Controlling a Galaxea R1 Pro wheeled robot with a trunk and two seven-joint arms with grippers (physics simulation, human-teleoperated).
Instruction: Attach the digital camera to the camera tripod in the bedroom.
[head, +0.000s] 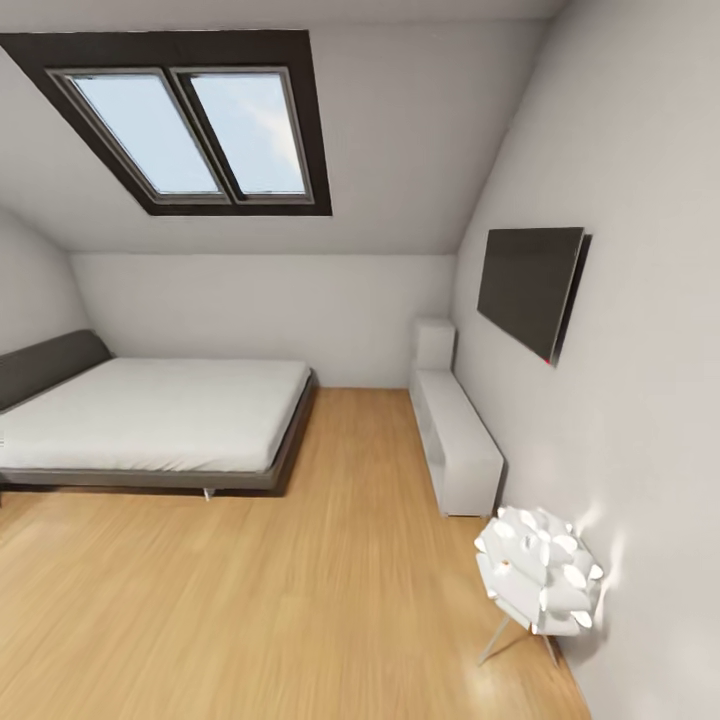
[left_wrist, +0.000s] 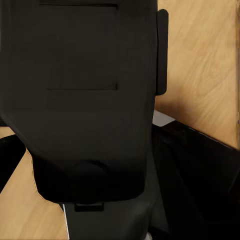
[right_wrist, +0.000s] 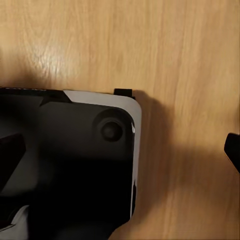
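**In the bedroom, looking for the tripod**

From the head camera I have the bedroom open ahead of me: one grey bed (head: 150, 415) pushed into the far left corner under the slope, which leaves the wood floor (head: 300, 600) free down the middle for driving. One skylight (head: 190, 130) with two panes sits in the sloped ceiling above it. Along the right wall I count one low white cabinet (head: 455, 440), one dark panel (head: 530, 285) mounted above it (a screen, I'd guess), and one white petalled lamp (head: 540, 570) on thin legs close to me. I can't find the digital camera or the camera tripod from here, so I judge I'm on my way and need to turn the view.

The left wrist camera looks down at a broad black body part of the robot (left_wrist: 85, 100) over the plank floor; I judge the arm is tucked for travel. Whether that gripper is spread or closed, I cannot tell.

The right wrist camera gives dark, white-edged robot bodywork (right_wrist: 75, 160) above the same floor. Two black tips sit at the frame's side edges; again I cannot tell the gripper's state.
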